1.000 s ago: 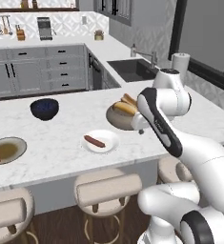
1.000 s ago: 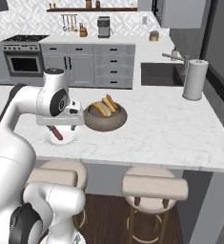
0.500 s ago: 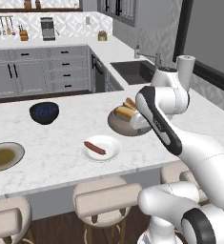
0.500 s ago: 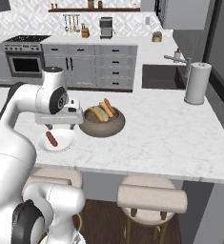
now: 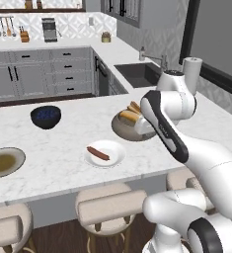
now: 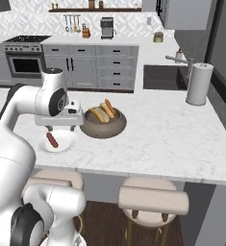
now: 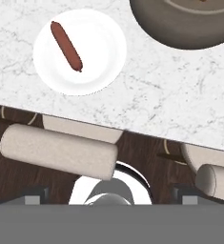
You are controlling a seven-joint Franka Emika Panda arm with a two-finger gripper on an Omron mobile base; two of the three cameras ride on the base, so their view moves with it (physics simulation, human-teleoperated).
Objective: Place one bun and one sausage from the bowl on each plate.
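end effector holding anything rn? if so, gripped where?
Nothing held. The end effector is open and hangs above the counter between the white plate and the brown bowl. The sausage lies on the plate.

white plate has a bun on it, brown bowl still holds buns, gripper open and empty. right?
Not quite: the white plate holds a sausage, not a bun, as the hand view shows. The brown bowl still holds buns, and the gripper is open and empty.

Matte brown bowl (image 6: 104, 126), smooth white plate (image 7: 80, 52), veined marble counter (image 7: 180, 105), wood floor (image 7: 147, 152)
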